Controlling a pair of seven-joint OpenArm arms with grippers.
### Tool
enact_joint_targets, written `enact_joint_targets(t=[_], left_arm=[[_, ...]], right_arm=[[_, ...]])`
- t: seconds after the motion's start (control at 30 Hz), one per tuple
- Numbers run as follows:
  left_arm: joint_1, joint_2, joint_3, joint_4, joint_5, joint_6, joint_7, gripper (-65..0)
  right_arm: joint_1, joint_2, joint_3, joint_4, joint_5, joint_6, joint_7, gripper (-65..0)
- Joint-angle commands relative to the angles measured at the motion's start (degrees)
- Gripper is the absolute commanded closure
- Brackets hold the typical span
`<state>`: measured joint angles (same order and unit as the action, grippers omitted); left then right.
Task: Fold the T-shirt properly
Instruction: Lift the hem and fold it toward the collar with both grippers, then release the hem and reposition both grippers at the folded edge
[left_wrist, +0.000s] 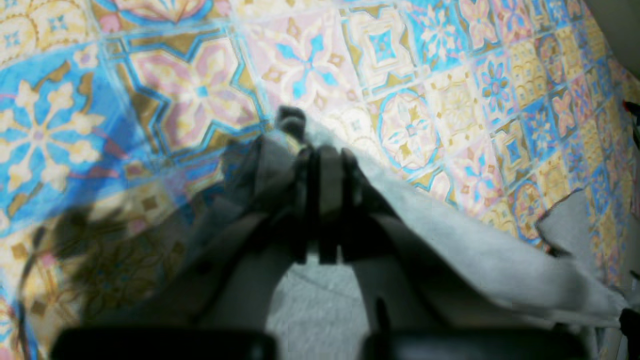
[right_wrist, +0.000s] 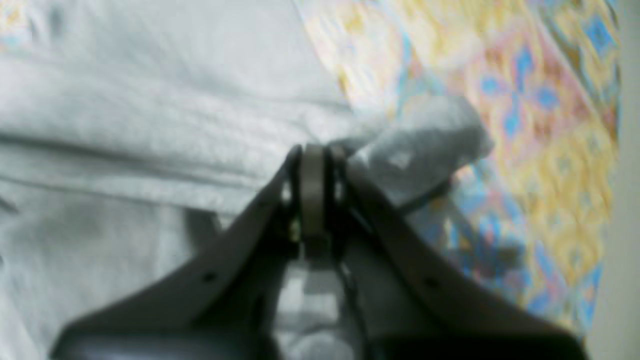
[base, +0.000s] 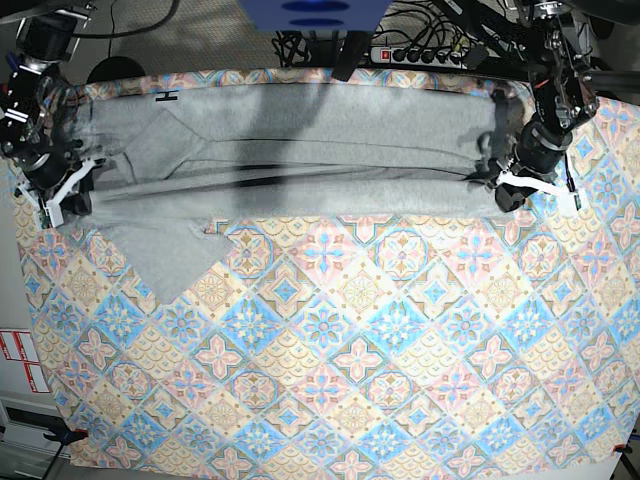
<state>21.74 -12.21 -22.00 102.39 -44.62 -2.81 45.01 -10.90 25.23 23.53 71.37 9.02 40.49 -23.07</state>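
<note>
The light grey T-shirt (base: 300, 130) lies stretched across the far part of the table, plain side up, with one sleeve (base: 165, 255) pointing toward the near side. My left gripper (base: 508, 188) is at the shirt's right end in the base view, shut on a pinch of grey cloth (left_wrist: 475, 250). At the shirt's other end my right gripper (base: 62, 200) is shut on a bunched fold of the shirt (right_wrist: 420, 145). Between the two grippers the near edge of the shirt runs as a taut folded band. In both wrist views the jaws are pressed together on fabric.
A colourful tile-patterned tablecloth (base: 330, 350) covers the table, with one edge close beside my right gripper. A power strip (base: 420, 50) and cables lie behind the far edge. Red-and-white labels (base: 18, 360) sit off the table's side.
</note>
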Motion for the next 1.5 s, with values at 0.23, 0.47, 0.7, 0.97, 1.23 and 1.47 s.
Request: enact_joint_targets(t=[0.23, 0.47, 0.7, 0.97, 1.23, 1.47], left_arm=[[4.2, -0.6, 0.0, 1.2, -0.3, -0.3, -1.0, 0.0], [4.8, -0.6, 0.0, -2.1, 0.4, -0.3, -1.0, 0.0], [1.9, -2.1, 1.4, -7.3, 0.4, -0.2, 0.2, -0.5], [0.4, -2.3, 1.3, -7.8, -0.1, -0.2, 1.8, -6.3], [0.6, -2.3, 1.2, -7.8, -0.2, -0.2, 2.0, -6.6], [0.6, -2.0, 1.2, -7.7, -0.3, -0.1, 2.0, -6.6]], right_arm=[[-0.9, 0.1, 0.9, 3.3, 0.1, -0.5, -0.9, -0.1], [-1.1, -1.6, 0.4, 3.1, 0.1, -0.5, -0.9, 0.0], [-1.0, -1.8, 0.4, 3.0, 0.0, -0.5, -1.0, -0.3], [-0.6, -1.8, 1.0, 3.3, -0.1, -0.5, -2.2, -10.7], [2.7, -2.9, 6.3, 3.3, -0.2, -0.5, -4.1, -15.6], [9.0, -3.0, 4.7, 3.1, -0.2, -0.5, -4.4, -16.0]])
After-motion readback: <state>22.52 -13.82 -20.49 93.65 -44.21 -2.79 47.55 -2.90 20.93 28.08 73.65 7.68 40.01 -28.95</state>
